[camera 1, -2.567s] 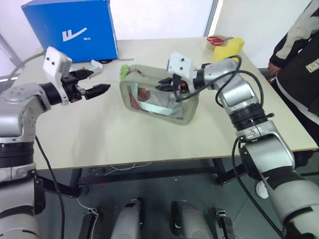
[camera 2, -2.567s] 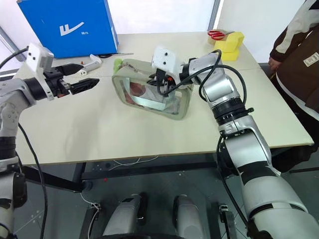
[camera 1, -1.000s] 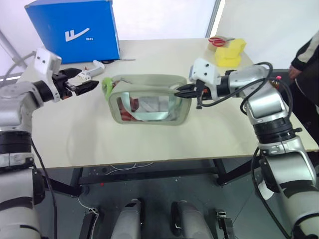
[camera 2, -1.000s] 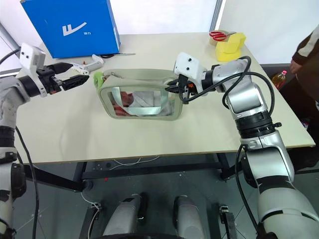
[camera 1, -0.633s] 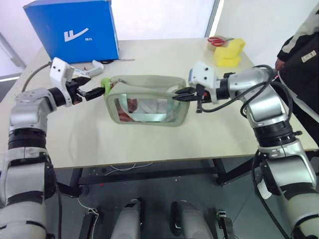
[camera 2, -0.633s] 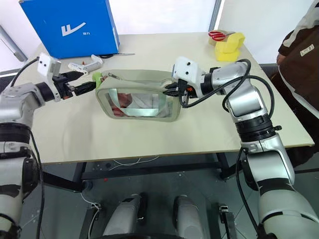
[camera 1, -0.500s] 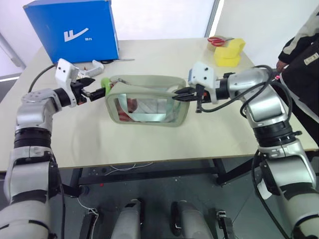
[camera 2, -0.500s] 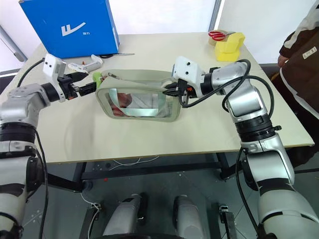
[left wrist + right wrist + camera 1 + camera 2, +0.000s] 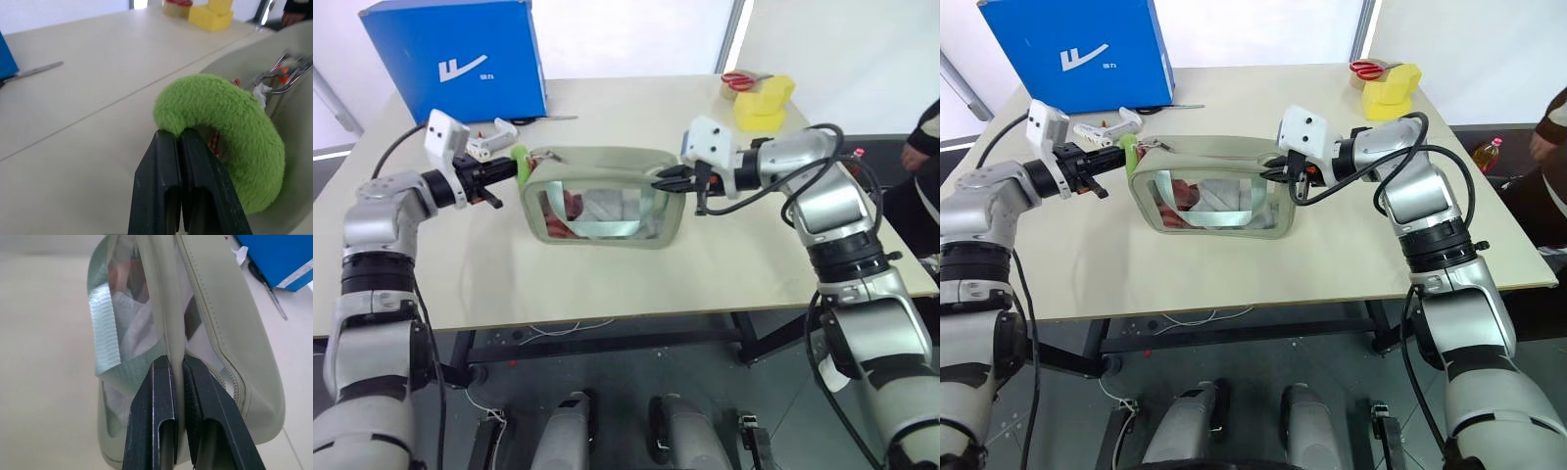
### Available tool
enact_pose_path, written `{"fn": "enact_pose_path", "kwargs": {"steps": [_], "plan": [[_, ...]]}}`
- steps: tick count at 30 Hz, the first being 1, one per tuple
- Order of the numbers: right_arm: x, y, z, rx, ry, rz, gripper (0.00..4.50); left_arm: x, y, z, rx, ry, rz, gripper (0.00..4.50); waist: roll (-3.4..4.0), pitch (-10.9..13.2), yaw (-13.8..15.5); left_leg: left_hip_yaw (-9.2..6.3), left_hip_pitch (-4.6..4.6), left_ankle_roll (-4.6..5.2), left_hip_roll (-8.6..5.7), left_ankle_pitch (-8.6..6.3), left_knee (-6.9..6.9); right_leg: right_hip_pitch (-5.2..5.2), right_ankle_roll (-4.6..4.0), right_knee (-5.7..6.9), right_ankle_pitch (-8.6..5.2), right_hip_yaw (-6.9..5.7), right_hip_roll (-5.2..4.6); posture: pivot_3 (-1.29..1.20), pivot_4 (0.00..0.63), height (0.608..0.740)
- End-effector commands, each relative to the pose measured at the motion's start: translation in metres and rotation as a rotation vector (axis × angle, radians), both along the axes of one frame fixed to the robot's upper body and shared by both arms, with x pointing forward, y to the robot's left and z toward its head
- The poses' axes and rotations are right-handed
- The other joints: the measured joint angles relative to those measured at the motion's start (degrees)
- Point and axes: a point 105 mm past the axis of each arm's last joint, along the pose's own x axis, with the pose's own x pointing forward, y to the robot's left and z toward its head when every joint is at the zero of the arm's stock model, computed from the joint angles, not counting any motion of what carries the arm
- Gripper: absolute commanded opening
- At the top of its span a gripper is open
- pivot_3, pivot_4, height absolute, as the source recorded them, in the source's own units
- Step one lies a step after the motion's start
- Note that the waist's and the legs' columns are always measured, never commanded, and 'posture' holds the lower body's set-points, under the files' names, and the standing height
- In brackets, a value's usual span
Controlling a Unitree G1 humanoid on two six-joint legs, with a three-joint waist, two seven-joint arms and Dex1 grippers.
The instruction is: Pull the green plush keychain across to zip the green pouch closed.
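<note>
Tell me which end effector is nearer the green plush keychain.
Left. The left end effector is shut on the green plush keychain; the right end effector pinches the green pouch at its opposite end.

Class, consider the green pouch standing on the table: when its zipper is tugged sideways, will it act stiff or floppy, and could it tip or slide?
The green pouch is probably floppy: it looks like soft fabric with a thin clear window. It may well slide or tip under the pull, standing on a narrow base, which is likely why the right gripper pinches its end while the left gripper pinches the green plush keychain.
</note>
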Motion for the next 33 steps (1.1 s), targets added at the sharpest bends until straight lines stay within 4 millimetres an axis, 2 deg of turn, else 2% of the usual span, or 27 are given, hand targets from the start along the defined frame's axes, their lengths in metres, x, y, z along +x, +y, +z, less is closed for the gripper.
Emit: {"fn": "enact_pose_path", "kwargs": {"steps": [1, 4, 6, 15, 19, 22, 28, 29, 33], "plan": [[0.004, -0.001, 0.016, 0.008, -0.071, -0.007, 0.00, -0.014, 0.002, 0.046, -0.055, -0.110, -0.037, 0.03, 0.00, 0.00, -0.01, 0.00, 0.00, 0.00, 0.00, 0.00, 0.00, 0.00, 0.00, 0.00, 0.00, 0.00, 0.00, 0.00, 0.150, 0.740], [0.007, -0.002, 0.016, 0.010, -0.075, -0.013, 0.00, -0.025, -0.008, 0.065, -0.095, -0.131, -0.117, 0.03, 0.00, 0.00, 0.13, -0.02, 0.00, 0.00, 0.00, 0.00, 0.02, 0.02, 0.00, 0.00, 0.00, -0.01, 0.00, 0.00, 0.150, 0.740], [0.009, -0.001, 0.016, 0.015, -0.075, -0.016, 0.00, -0.027, -0.018, 0.070, -0.074, -0.141, -0.147, 0.03, 0.00, 0.00, 0.14, -0.03, 0.00, 0.00, -0.01, 0.00, 0.03, 0.05, 0.00, -0.01, 0.00, -0.02, 0.00, 0.00, 0.150, 0.740], [0.010, 0.003, 0.015, 0.031, -0.083, -0.022, 0.00, -0.013, -0.058, 0.049, 0.062, -0.144, -0.193, 0.03, 0.00, 0.00, 0.04, -0.03, 0.02, 0.00, -0.01, 0.00, 0.04, 0.05, 0.00, 0.01, 0.00, -0.01, 0.01, 0.00, 0.150, 0.740], [0.009, 0.004, 0.015, 0.032, -0.084, -0.021, 0.00, -0.006, -0.063, 0.049, 0.077, -0.155, -0.179, 0.03, 0.00, 0.00, 0.05, -0.03, 0.02, 0.00, -0.01, 0.00, 0.03, 0.05, 0.01, 0.02, 0.00, -0.01, 0.02, 0.00, 0.150, 0.740], [0.009, 0.004, 0.015, 0.038, -0.088, -0.022, 0.00, -0.008, -0.064, 0.056, 0.070, -0.166, -0.197, 1.01, 0.00, 0.00, 0.04, -0.02, 0.01, 0.00, -0.02, 0.00, 0.04, 0.05, 0.01, 0.01, 0.00, -0.01, 0.02, 0.00, 0.150, 0.740], [0.009, 0.007, 0.015, 0.043, -0.088, -0.017, 0.00, -0.012, -0.047, 0.076, 0.118, -0.225, -0.146, 4.09, 0.00, 0.00, -0.06, -0.02, 0.02, 0.00, -0.02, 0.00, 0.03, 0.04, 0.01, 0.01, 0.00, -0.01, 0.02, 0.00, 0.150, 0.740], [0.008, 0.007, 0.015, 0.044, -0.088, -0.015, 0.00, -0.013, -0.044, 0.080, 0.124, -0.233, -0.134, 4.41, 0.00, 0.00, -0.09, -0.02, 0.02, 0.00, -0.02, 0.00, 0.03, 0.04, 0.01, 0.02, 0.00, -0.01, 0.02, 0.00, 0.150, 0.740], [0.010, 0.008, 0.015, 0.051, -0.088, -0.016, 0.00, -0.015, -0.026, 0.088, 0.144, -0.253, -0.062, 4.41, 0.00, 0.00, -0.11, -0.02, 0.02, 0.00, -0.01, 0.00, 0.02, 0.03, 0.01, 0.02, 0.00, -0.01, 0.02, 0.00, 0.150, 0.740]]}}
